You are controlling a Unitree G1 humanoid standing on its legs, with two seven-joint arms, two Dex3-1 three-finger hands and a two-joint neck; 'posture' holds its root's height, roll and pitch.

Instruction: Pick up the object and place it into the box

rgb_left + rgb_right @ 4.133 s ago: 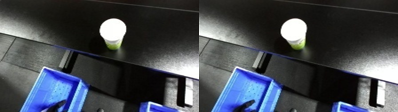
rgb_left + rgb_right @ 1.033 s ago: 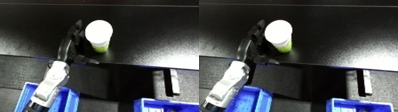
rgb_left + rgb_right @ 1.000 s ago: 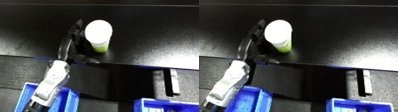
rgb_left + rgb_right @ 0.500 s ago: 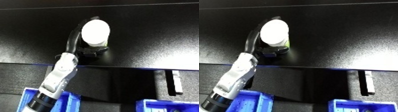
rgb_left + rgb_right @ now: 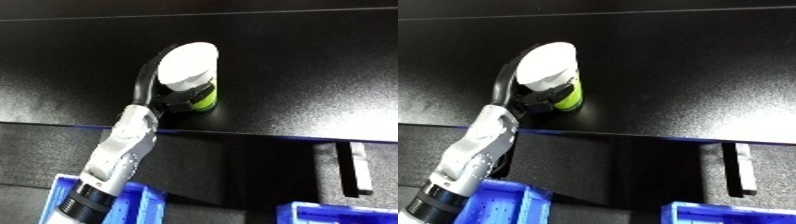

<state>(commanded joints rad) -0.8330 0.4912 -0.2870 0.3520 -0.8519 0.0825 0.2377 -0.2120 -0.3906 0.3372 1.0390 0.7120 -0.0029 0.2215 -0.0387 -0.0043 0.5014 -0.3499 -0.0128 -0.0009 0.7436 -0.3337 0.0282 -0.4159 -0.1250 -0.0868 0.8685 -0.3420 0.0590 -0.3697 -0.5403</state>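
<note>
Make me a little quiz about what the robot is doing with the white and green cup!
1. True or false: the left hand has its fingers curled round the cup.
2. What colour is the bin below the left forearm? A) red B) blue C) yellow
3. Fill in: the cup stands on the ___ table.

Key:
1. True. The fingers wrap the cup's left side and the thumb crosses its front.
2. B, blue.
3. Black. The cup is near the table's front edge and not yet in a bin. The right hand is out of sight.
</note>
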